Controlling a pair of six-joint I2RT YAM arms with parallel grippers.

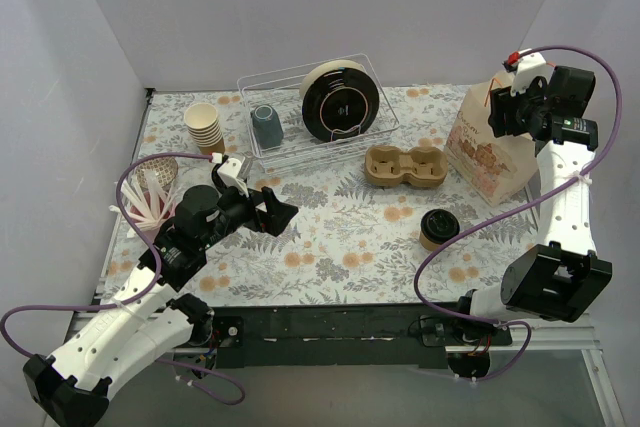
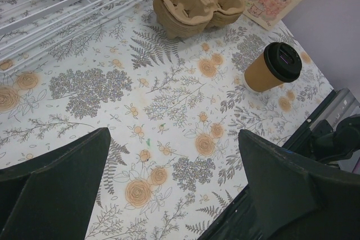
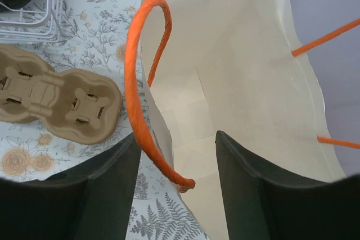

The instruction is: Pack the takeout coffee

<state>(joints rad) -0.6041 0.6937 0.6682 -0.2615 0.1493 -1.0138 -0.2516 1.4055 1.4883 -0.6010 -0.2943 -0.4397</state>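
Top external: rack [image 1: 290, 144] holds mug [image 1: 266, 127]; coffee [image 1: 437, 227] outside bag [image 1: 485, 152].

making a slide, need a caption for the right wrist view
Right gripper open over the empty orange-handled paper bag, cardboard cup carrier beside it.

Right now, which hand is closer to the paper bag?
Right. The right hand hovers over the open paper bag; the left hand is far across the table.
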